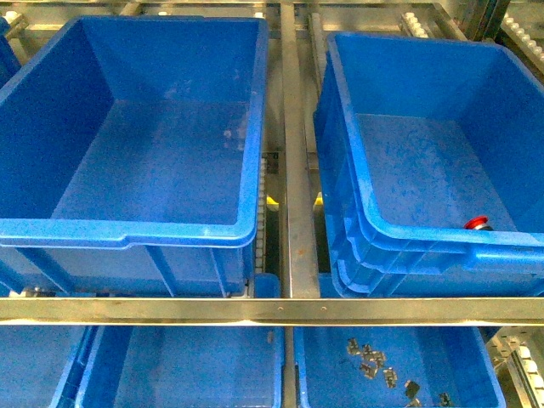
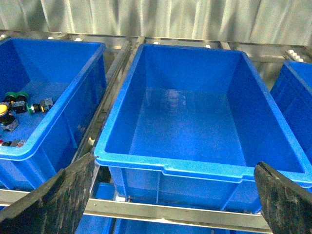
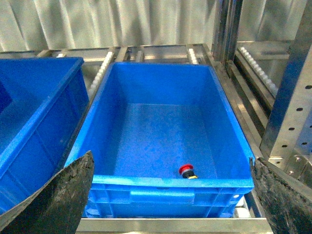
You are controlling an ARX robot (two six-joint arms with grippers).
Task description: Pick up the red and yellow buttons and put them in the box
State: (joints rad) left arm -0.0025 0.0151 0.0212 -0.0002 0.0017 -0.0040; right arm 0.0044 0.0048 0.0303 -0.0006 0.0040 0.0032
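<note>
Looking into the box point(image 3: 165, 183), we see one red button point(image 3: 186, 170) lying on its floor by the near wall, with our right gripper point(image 3: 170, 161) spread wide in front of it. Our left gripper point(image 2: 175, 165) is spread wide too, facing the middle crate point(image 2: 190, 48). A yellow button point(image 2: 3, 109) sits in the side crate point(image 2: 58, 122).

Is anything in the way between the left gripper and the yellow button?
Only the blue wall of the crate holding the yellow button. The left gripper faces the empty crate beside it. From above, nothing visible blocks.
</note>
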